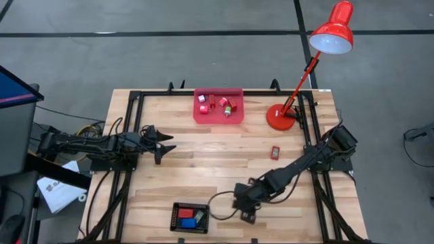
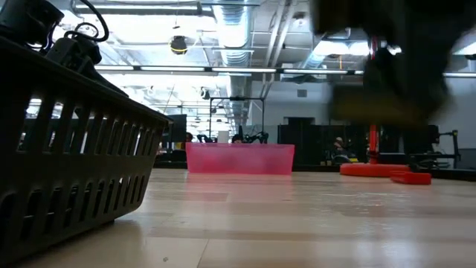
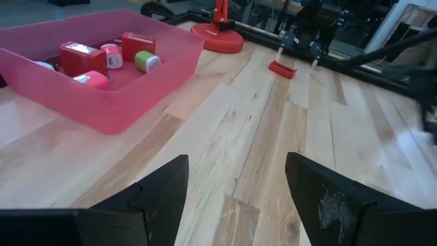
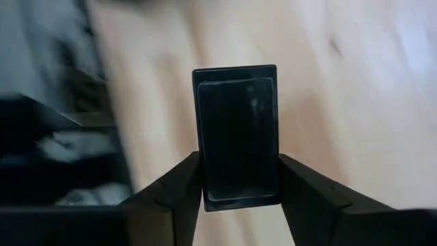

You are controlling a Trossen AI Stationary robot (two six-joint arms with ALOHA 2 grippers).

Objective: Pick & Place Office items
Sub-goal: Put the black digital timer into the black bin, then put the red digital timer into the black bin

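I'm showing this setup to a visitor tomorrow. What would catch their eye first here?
Probably the red lamp leaning over the table's far right corner, and the pink bin of small red pieces at the far edge. Next, the right gripper near the front, beside the black tray, with a black rectangle between its fingers. The left gripper hangs open over bare wood at the left.
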